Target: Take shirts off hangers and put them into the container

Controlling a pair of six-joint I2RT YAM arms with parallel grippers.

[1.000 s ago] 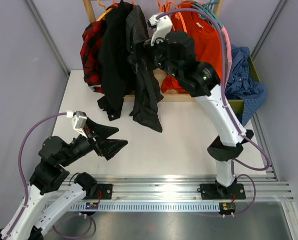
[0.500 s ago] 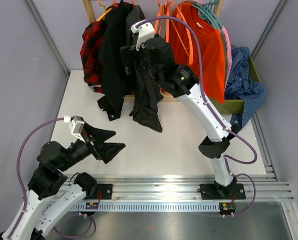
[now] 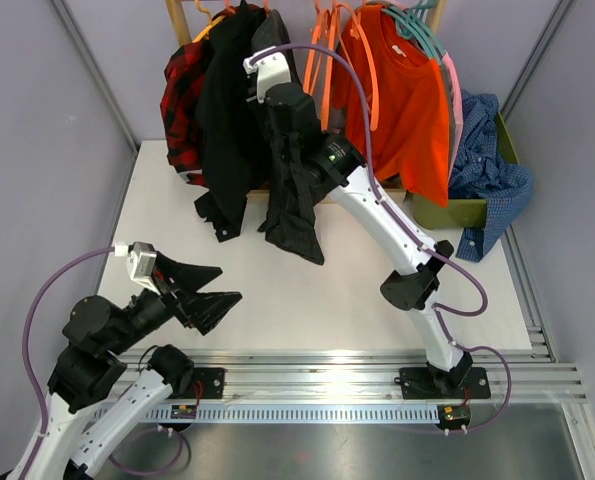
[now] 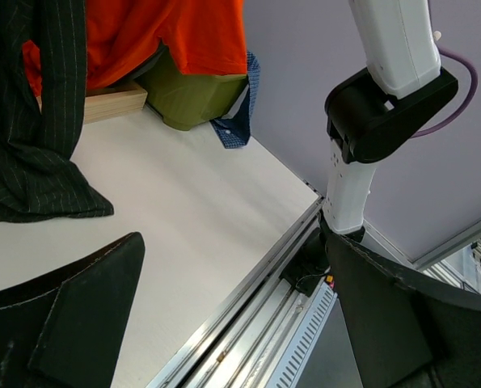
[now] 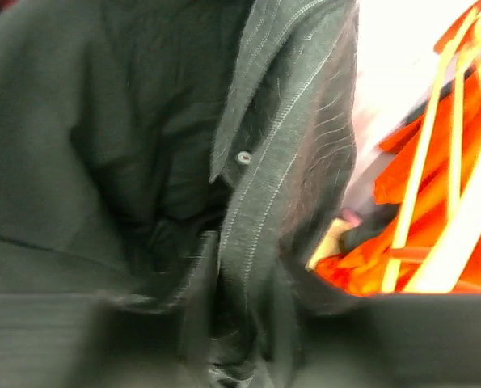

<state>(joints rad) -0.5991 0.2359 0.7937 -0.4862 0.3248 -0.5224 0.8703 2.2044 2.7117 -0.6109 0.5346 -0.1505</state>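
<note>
At the rack (image 4: 115, 100), the pinstriped shirt (image 3: 292, 195) is hanging with its long axis vertical, directly ahead of the right gripper (image 5: 240, 343), the nearer one; whether it is clamping cloth cannot be told. The left gripper (image 3: 209, 287) is hovering spread wide, empty, well apart.

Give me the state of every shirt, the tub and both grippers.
Pinstriped charcoal shirt: hanging from the rack.
Black shirt: hanging.
Red-black plaid shirt: hanging.
Orange tee: hanging.
Blue checked shirt: off its hanger, in the tub, draped over the rim.
Olive-green tub: holds the blue checked shirt.
Left gripper: open, empty.
Right gripper: at the pinstriped shirt's front, cloth between its fingers; grip unclear.
</note>
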